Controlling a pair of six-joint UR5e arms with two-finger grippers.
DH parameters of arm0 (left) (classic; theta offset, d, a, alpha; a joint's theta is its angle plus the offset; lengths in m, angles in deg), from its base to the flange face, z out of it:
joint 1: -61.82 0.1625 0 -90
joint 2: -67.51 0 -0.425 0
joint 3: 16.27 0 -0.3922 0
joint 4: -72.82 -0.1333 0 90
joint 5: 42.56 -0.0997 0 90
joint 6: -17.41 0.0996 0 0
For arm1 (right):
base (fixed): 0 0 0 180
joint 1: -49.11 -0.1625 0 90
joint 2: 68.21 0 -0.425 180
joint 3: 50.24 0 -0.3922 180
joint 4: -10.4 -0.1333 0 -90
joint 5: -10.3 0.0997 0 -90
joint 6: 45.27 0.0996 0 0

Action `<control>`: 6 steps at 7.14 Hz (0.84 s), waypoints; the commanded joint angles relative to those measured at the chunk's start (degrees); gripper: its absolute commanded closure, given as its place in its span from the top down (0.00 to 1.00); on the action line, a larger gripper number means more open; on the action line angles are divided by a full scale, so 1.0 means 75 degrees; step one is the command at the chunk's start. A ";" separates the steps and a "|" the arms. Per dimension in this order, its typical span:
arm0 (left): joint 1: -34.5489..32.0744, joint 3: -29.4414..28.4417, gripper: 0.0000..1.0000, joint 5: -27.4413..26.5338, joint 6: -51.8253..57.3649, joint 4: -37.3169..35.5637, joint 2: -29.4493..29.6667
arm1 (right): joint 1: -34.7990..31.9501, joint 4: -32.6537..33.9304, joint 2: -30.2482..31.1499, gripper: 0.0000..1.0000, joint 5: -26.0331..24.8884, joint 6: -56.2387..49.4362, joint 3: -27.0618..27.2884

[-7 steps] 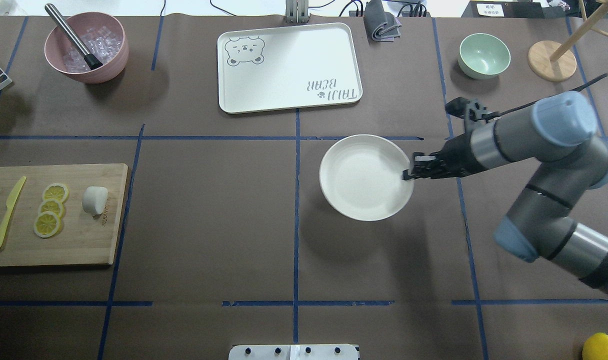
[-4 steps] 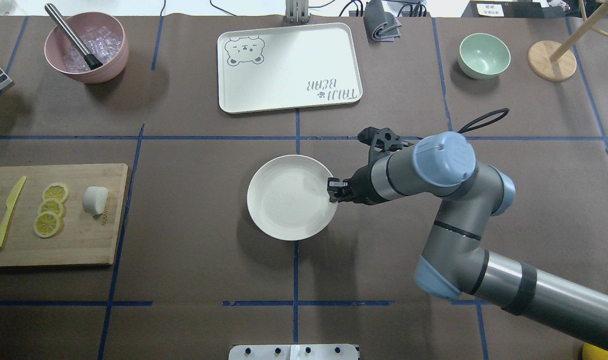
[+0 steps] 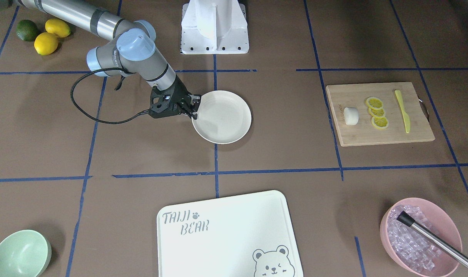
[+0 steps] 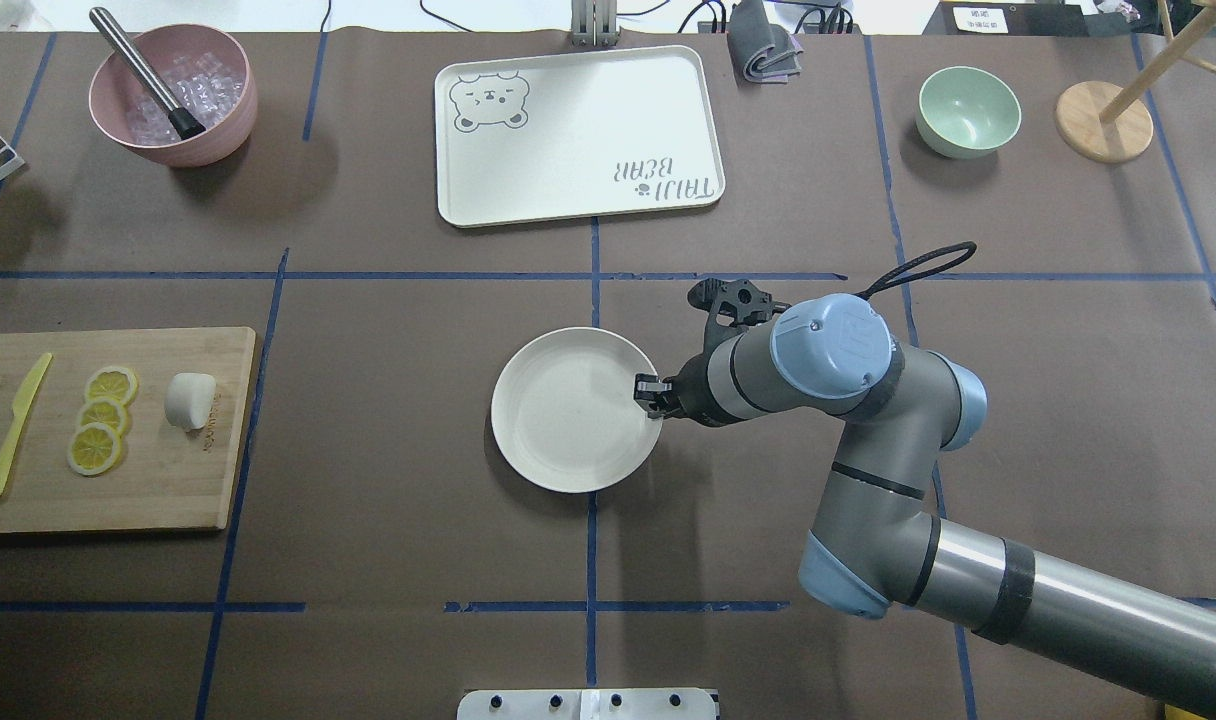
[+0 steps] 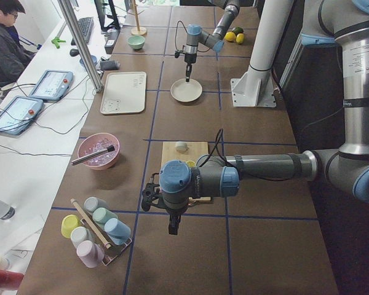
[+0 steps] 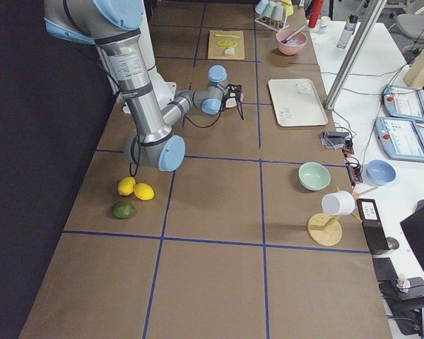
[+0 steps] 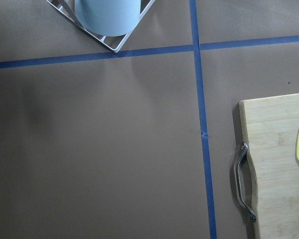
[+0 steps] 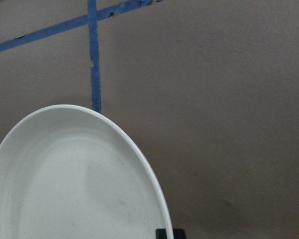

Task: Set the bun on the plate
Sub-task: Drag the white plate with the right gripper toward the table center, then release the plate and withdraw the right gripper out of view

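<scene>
Bun (image 4: 189, 400) on board (image 4: 148, 490), exterior views only

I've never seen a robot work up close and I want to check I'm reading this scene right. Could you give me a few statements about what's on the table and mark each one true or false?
1. The right gripper grips the plate by its rim. True.
2. The bun is already on the plate. False: it lies on the wooden cutting board, beside the lemon slices; the plate is empty.
3. The pink bowl holds ice cubes and a metal rod. True.
4. The mint-green bowl is full of lemons. False: it is empty.
</scene>
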 commanded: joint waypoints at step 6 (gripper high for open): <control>0.0469 -0.0034 1.00 -0.0043 -0.0024 0.0070 0.0128 | -0.2367 0.2815 0.0541 1.00 0.2240 -0.2781 0.0547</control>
